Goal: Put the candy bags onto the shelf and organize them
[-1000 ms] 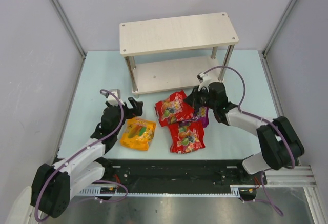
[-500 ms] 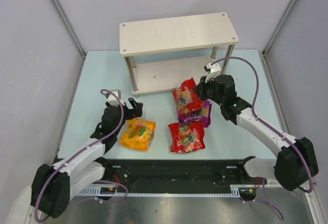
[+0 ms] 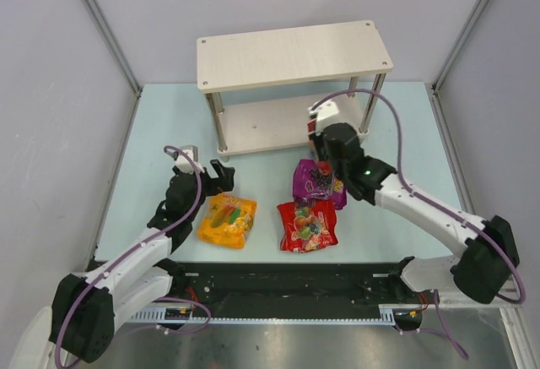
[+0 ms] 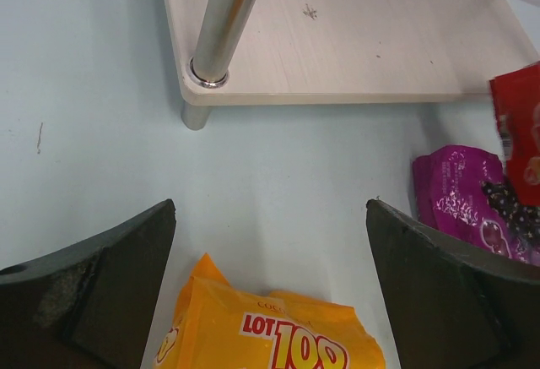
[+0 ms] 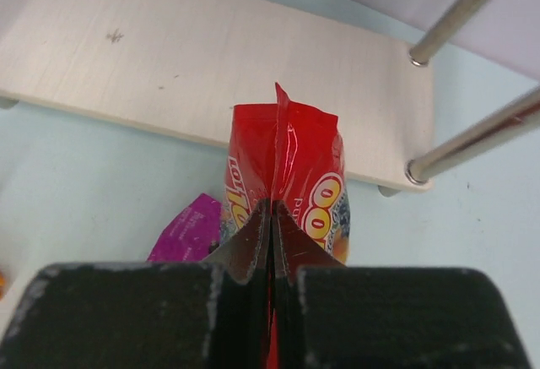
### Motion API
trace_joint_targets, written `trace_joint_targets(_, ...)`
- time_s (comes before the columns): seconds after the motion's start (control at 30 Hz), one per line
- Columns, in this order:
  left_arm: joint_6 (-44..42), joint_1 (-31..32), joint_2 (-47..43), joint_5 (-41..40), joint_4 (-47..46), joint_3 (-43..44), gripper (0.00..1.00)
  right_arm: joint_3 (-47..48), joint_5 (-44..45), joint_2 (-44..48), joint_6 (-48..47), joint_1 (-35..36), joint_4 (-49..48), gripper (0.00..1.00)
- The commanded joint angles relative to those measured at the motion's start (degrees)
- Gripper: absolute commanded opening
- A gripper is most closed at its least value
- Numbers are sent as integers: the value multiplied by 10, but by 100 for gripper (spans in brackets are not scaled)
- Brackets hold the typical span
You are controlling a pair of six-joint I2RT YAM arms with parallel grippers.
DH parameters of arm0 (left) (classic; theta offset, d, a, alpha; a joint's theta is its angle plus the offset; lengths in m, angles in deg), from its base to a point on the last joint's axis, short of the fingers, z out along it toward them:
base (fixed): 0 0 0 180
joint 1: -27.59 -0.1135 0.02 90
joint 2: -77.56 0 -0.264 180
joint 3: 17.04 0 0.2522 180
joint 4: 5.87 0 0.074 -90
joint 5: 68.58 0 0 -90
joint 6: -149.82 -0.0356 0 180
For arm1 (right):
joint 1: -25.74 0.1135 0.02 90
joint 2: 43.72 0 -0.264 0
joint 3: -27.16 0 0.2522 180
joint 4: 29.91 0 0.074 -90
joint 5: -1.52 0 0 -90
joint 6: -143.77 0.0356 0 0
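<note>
1. Count so far, as I judge it: none of the four candy bags is on the shelf. Three lie on the pale blue table (image 3: 152, 132) and one is carried.
2. Nearest the arm bases, at 7 o'clock of the table's middle, lies the orange-yellow glossy plastic pouch (image 3: 226, 219). The left gripper (image 3: 213, 175) hovers at its 11 o'clock with its jaws spread wide and nothing between them.
3. At 3 o'clock of that pouch, and apart from it, a flat red glossy pouch with fruit pictures (image 3: 308, 225) lies untouched.
4. At this one's 12 o'clock, just beside it, lies the purple glossy pouch (image 3: 316, 179).
5. Beyond, the right gripper (image 5: 272, 217) is pinched tight on the seam of the second red pouch (image 5: 283, 162). It holds the pouch at the front edge of the lower board; I cannot tell whether the two touch.
6. Farthest, at 12 o'clock, stands the two-tier rack of pale wood boards on metal posts (image 3: 295, 52). Its top board is bare, and so is the lower board where the wrist views show it.
7. Left to do, by my reckoning: set this bag down, then fetch the other three and line them up.
</note>
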Motion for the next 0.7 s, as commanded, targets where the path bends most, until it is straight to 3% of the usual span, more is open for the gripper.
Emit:
trace_joint_targets(0.0, 2, 3, -23, -8, 11, 20, 100, 41, 115, -65, -105, 89, -77, 0)
trace_joint_targets(0.27, -1, 2, -56, -41, 50, 21, 100, 41, 107, -155, -124, 212, -77, 0)
trace_joint_targets(0.53, 24, 2, -59, -65, 64, 14, 100, 41, -44, -167, -63, 251, -6, 0)
trace_joint_targets(0.6, 26, 2, -55, -69, 64, 12, 100, 38, -104, -153, -46, 251, 12, 26)
trace_joint_targets(0.63, 26, 2, -53, -69, 64, 11, 100, 28, -117, -144, -40, 251, 10, 55)
trace_joint_targets(0.67, 26, 2, -53, -70, 64, 12, 100, 20, -132, -133, -31, 251, -1, 69)
